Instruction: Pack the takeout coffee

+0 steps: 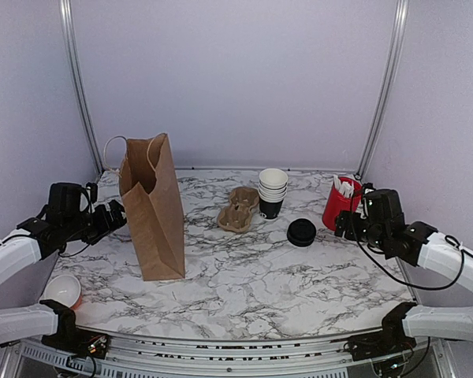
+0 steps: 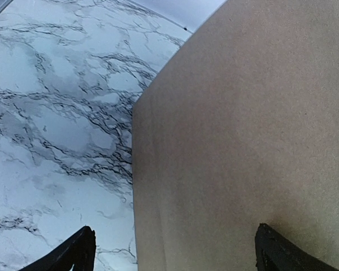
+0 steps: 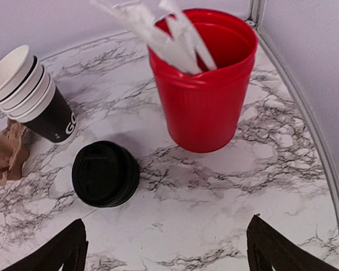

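Marble tabletop (image 1: 299, 291) and pale lilac walls fill my top feed. A short stack of black lids lies right of centre. It sits between the pulp carrier (image 1: 238, 209) and the red cup (image 1: 340, 203), touching neither. The cup stack (image 1: 272, 191) is just behind it, to the left and beside the carrier. White sticks (image 3: 158, 34) poke out of the red cup. The bag (image 1: 151, 209) stands upright on the left of the table with its mouth open, well apart from the lids.

My right gripper (image 1: 345, 224) hangs well above the table, just right of the lids and close to the red cup. On its wrist feed both fingers (image 3: 62, 248) are spread wide, with only bare marble between them. The lids lie ahead and left of that gap, not inside it, and the red cup stands ahead towards the right.

My left gripper (image 1: 113, 214) is against the bag's left side, partway up. Its wrist feed shows brown paper across most of the frame. The two fingertips (image 2: 79, 248) are set wide apart at the bottom corners, one over marble and one over the bag. I cannot tell whether either one touches the paper, and it grips nothing.

A small white-lined cup (image 1: 63, 290) sits off the near left corner, beside the left arm.
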Robot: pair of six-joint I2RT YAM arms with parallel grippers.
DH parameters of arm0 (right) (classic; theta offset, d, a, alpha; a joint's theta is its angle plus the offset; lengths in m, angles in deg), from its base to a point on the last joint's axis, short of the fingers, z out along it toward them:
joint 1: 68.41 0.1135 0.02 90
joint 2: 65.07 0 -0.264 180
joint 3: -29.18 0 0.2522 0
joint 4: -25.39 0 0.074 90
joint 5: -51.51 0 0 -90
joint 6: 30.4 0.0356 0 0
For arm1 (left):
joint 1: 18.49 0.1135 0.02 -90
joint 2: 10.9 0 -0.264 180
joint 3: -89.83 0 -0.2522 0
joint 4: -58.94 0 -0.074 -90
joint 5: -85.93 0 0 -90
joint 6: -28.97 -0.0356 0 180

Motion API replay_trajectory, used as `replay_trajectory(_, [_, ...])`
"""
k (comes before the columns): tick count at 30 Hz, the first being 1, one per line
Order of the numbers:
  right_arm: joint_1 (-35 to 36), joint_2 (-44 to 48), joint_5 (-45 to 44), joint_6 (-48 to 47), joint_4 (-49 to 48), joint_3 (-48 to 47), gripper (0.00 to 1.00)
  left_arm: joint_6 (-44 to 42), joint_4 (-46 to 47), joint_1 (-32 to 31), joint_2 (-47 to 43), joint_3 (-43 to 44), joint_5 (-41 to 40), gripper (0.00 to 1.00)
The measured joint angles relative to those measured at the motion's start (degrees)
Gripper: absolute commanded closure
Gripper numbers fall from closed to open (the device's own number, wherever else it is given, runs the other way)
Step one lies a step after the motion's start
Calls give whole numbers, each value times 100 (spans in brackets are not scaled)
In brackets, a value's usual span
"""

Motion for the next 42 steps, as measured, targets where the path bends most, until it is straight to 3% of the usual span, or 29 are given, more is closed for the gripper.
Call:
replay_trajectory(4, [686,-22,-17,330,337,0,7,-24,-20,-356,70,-4,-219,1])
replay_trajectory(18, [3040,-922,-142,1694,1366,-409,9,107,-245,-195,85,-7,-815,1])
replay_trajectory(26, [3300,-1587,-129,1880,1316,-1016,11,107,-313,216,70,-4,-857,1])
replay_trajectory(42, [3451,-2634,-122,1845,1093,-1982,12,109,-315,256,22,-4,-758,1])
